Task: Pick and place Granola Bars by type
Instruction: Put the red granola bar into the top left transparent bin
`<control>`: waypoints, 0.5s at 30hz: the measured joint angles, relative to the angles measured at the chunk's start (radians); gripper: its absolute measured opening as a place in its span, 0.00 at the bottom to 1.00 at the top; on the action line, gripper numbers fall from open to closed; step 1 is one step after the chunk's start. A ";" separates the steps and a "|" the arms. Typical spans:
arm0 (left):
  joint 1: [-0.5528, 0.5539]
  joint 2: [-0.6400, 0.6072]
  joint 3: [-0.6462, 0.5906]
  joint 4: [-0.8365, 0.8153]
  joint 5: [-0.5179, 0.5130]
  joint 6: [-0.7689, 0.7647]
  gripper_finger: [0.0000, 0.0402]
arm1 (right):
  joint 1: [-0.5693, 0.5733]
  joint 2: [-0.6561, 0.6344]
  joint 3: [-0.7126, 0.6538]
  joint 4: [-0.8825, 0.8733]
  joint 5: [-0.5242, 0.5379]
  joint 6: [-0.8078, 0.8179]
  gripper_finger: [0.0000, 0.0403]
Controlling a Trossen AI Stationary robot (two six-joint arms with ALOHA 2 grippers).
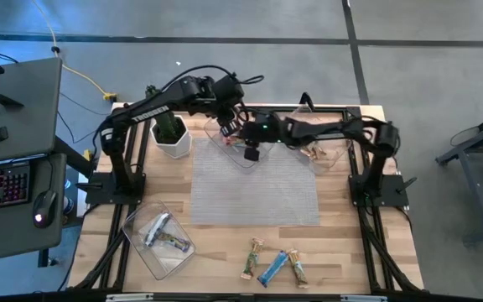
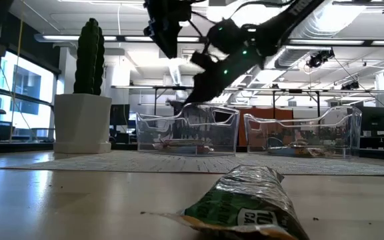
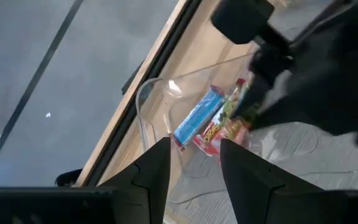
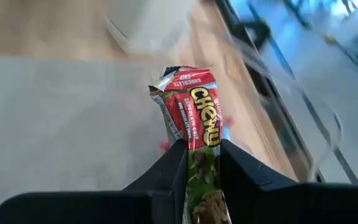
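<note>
My right gripper [image 4: 201, 146] is shut on a red granola bar [image 4: 194, 118]. In the high view it [image 1: 251, 153] hangs over the clear tray [image 1: 222, 143] at the far middle of the table. A blue bar [image 3: 196, 122] lies in that tray. My left gripper [image 3: 194, 146] is open with nothing between its fingers, and it stands higher above the same tray [image 1: 227, 124]. More bars lie near the front edge: a green-gold one [image 1: 252, 257], a blue one [image 1: 273, 268] and another green-gold one [image 1: 297, 268]. My right gripper pinches the red bar between its two fingers, across the bar's width at its picture end [image 4: 199, 158]. The red crimped end [image 4: 178, 78] sticks out past the fingertips. The fingers slant down from the table's right side. The bar is lifted clear.
A grey mat [image 1: 254, 197] covers the table's middle. A second clear tray [image 1: 332, 159] with bars stands at the far right. A third [image 1: 145, 243] with silver bars stands at the near left. A cactus in a white pot [image 1: 172, 134] stands beside my left arm.
</note>
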 joint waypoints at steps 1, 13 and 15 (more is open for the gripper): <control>0.000 0.001 0.000 -0.003 0.000 0.001 0.33 | 0.002 0.022 0.027 -0.042 0.029 0.000 0.18; -0.001 0.000 0.001 -0.033 0.000 -0.008 0.33 | -0.003 0.102 0.124 -0.171 0.113 -0.029 0.27; -0.001 0.000 0.001 -0.032 0.001 -0.008 0.33 | -0.002 0.102 0.124 -0.171 0.108 -0.031 0.32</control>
